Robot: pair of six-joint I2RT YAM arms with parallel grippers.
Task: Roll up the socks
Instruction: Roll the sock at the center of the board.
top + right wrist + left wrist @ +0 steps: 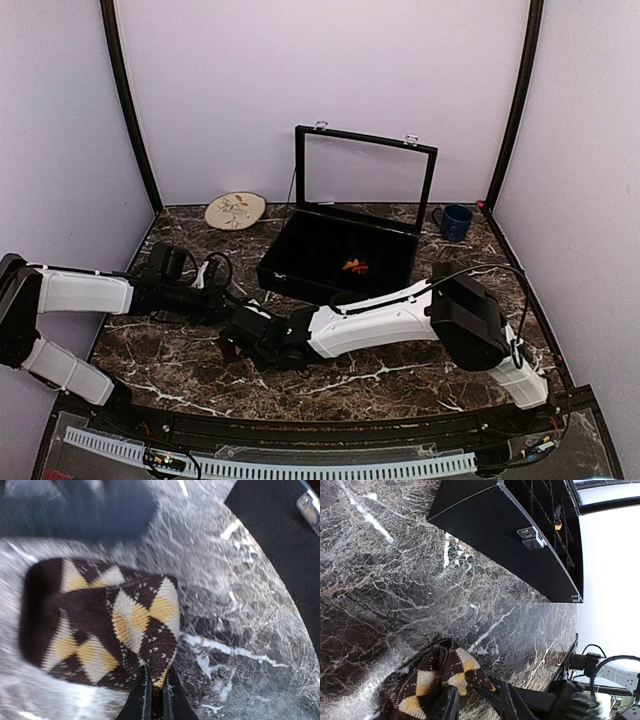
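Note:
The tan-brown and black argyle sock [105,625] lies folded into a thick bundle on the marble table. My right gripper [155,675] is shut on the bundle's near edge. The sock also shows in the left wrist view [432,672], low and to the left. My left gripper [478,692] is open, its fingers above the sock, clear of the fabric. In the top view both grippers, the left [228,300] and the right [236,336], meet left of centre and hide the sock. A small orange thing [355,265] lies in the case; I cannot tell what it is.
A black case [300,283] with its glass lid raised stands behind the grippers, and shows in the left wrist view [510,535] and the right wrist view [280,540]. A blue mug [456,221] stands at back right. A round painted plate [235,210] lies at back left.

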